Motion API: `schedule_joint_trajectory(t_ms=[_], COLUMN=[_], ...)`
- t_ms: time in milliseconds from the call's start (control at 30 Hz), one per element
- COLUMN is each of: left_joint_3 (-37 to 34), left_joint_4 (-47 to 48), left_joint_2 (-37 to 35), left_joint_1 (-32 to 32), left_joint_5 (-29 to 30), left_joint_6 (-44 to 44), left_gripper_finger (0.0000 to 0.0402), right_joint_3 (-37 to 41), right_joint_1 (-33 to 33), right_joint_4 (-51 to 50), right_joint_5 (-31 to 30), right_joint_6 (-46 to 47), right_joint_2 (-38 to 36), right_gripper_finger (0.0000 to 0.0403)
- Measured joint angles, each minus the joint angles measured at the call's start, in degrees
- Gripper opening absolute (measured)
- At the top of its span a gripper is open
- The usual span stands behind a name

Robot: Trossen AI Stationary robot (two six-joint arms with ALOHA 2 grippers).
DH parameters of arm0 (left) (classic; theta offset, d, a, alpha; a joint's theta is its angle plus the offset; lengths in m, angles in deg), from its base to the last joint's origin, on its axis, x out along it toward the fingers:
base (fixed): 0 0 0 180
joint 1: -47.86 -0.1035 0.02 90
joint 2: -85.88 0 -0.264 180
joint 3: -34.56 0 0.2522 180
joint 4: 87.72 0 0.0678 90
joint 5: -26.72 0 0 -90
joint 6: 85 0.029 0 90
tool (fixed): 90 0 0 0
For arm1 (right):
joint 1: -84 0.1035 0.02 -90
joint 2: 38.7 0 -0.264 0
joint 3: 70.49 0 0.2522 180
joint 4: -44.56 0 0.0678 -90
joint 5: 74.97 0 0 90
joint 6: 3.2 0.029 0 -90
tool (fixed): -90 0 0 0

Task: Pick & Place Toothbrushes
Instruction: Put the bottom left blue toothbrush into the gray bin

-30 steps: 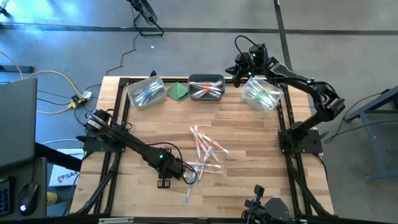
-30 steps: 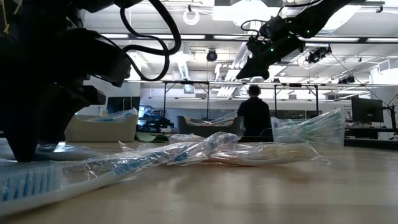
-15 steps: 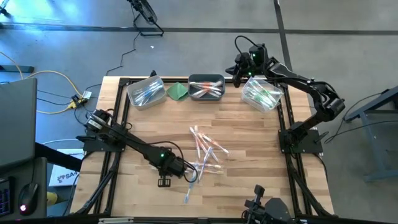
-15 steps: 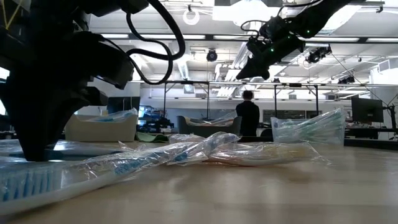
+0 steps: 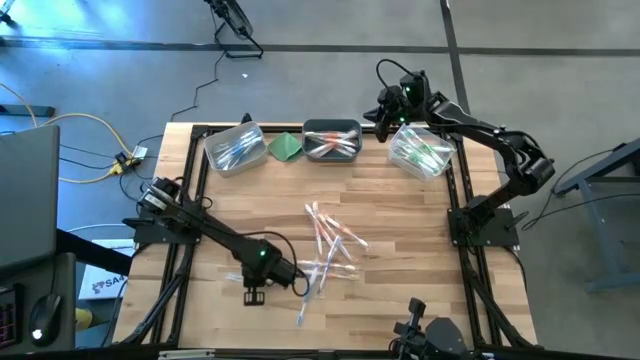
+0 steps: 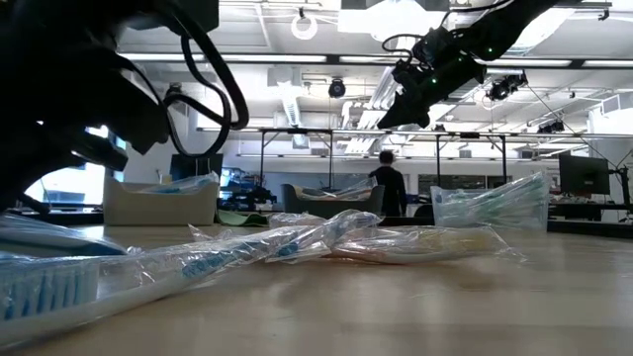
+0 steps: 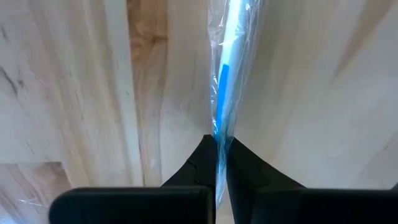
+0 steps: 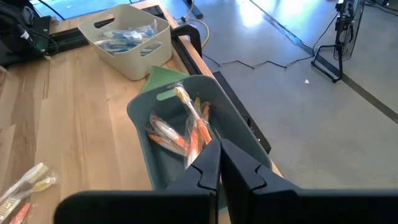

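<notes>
Several wrapped toothbrushes lie loose on the wooden table's middle. My left gripper stands at the near-left edge of that pile, pointing steeply down, shut on a blue toothbrush in clear wrap. Another blue-bristled one lies closest to the low camera. My right gripper hangs shut and empty high over the far edge, beside the grey bin, which holds orange toothbrushes. My left gripper pinches the blue toothbrush's wrapped handle between its two fingertips. The fingers come from above, slanting steeply down, in line with the stick's length. The rest of the toothbrush runs away from the fingers and seems to lie on the wood.
A pale bin with blue toothbrushes stands at the far left, a clear bin with green ones at the far right, and a folded green cloth lies between the pale and grey bins. A person stands in the room beyond.
My left gripper has moved a little to the left and slightly up at the pile's near-left edge, and its wrist has turned and tipped, so the fingers point more steeply down. The pile and my right arm have kept still.
</notes>
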Motion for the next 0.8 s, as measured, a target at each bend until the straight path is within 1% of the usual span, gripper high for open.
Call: schedule_joint_trajectory(t_ms=[167,233,333,467,567,667,800], left_joint_3=[0.03,0.08,0.08,0.08,0.12,0.12,-0.12], left_joint_4=[-0.07,-0.16,-0.16,-0.84,-1.25,-1.50,-1.87], left_joint_2=[-0.07,-0.09,-0.13,-0.15,-0.17,-0.17,-0.22], left_joint_1=[0.00,0.00,-0.02,-0.04,-0.07,-0.07,-0.09], left_joint_5=[0.75,2.61,6.18,9.20,12.40,14.03,15.06], left_joint_6=[-1.08,-2.94,-5.96,-9.08,-13.64,-15.31,-17.09], left_gripper_finger=[0.0006,0.0007,0.0022,0.0033,0.0024,0.0008,0.0012], right_joint_3=[0.00,0.00,0.00,0.00,0.00,0.00,0.00], right_joint_1=[0.00,0.00,0.00,0.00,0.00,0.00,0.00], right_joint_4=[0.00,0.00,0.00,-0.02,-0.09,-0.17,-1.03], right_joint_5=[0.00,0.00,0.00,0.01,0.01,0.00,0.01], right_joint_6=[0.04,0.05,0.09,0.19,0.20,0.22,0.22], right_joint_2=[0.00,0.00,0.00,0.00,0.00,0.00,0.00], right_gripper_finger=[0.0004,0.0003,0.0004,0.0003,0.0003,0.0004,0.0003])
